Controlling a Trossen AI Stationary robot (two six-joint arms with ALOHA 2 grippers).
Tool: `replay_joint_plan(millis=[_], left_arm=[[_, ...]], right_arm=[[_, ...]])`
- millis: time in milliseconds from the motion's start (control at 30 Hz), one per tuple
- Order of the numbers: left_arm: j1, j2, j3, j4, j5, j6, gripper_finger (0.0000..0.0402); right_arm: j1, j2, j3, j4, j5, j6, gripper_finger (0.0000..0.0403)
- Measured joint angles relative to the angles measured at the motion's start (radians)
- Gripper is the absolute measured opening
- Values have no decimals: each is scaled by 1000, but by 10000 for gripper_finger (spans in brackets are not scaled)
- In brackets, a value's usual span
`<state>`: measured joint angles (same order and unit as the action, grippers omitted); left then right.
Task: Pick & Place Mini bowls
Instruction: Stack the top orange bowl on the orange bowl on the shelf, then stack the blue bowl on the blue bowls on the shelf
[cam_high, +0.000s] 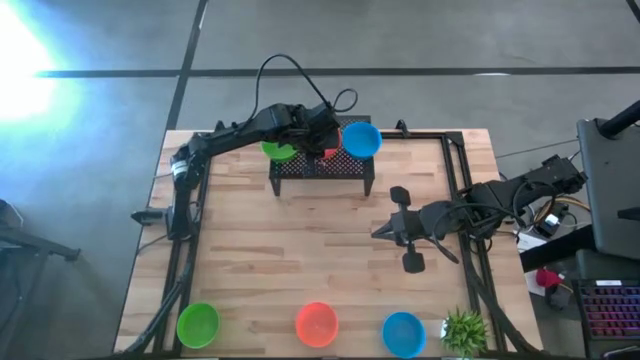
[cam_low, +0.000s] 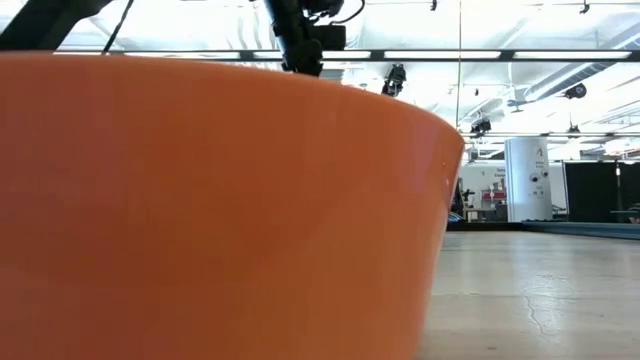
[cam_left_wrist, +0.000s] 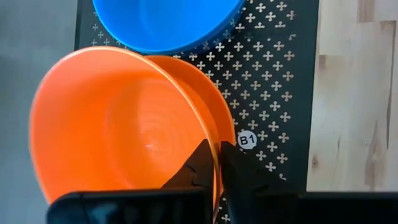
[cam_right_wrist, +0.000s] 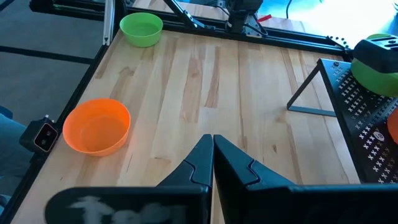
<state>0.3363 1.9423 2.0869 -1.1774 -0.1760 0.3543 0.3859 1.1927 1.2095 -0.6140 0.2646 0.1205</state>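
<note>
A black perforated rack (cam_high: 320, 166) stands at the table's far middle. On it are a green mini bowl (cam_high: 278, 150), a blue mini bowl (cam_high: 361, 139) and orange-red mini bowls (cam_left_wrist: 124, 124). My left gripper (cam_left_wrist: 216, 158) is over the rack between the green and blue bowls, shut on the upper orange-red bowl. A second orange-red bowl (cam_left_wrist: 214, 93) shows just behind it on the rack. Three more bowls rest along the near edge: green (cam_high: 198, 324), orange-red (cam_high: 317, 323) and blue (cam_high: 403, 333). My right gripper (cam_right_wrist: 212, 155) is shut and waits over the table's right half. My left gripper pinches the orange-red bowl's rim (cam_left_wrist: 216, 149). One finger (cam_left_wrist: 198, 167) is inside the bowl and the other finger (cam_left_wrist: 239, 169) is outside its wall. The fingers come from above, pointing down. The bowl sits tilted over the second orange-red bowl; whether it is clear of it, I cannot tell.
A small potted plant (cam_high: 464, 330) stands at the near right corner. Bare wooden table (cam_high: 300, 250) lies between the rack and the near row of bowls. The near orange-red bowl (cam_low: 200, 200) fills most of the low view. Metal frame rails (cam_high: 455, 170) run along the table's sides.
</note>
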Motion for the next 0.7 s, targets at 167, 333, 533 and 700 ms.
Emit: replay_joint_plan(millis=[167,333,533,700], left_arm=[[0,0,0,1,-1,-15,48],[0,0,0,3,-1,-16,72],[0,0,27,0,-1,-42,76],[-2,0,78,-14,-2,-52,76]], right_arm=[[0,0,0,0,0,-1,8],[0,0,0,0,0,2,8],[0,0,0,1,0,3,8],[0,0,0,0,0,7,8]])
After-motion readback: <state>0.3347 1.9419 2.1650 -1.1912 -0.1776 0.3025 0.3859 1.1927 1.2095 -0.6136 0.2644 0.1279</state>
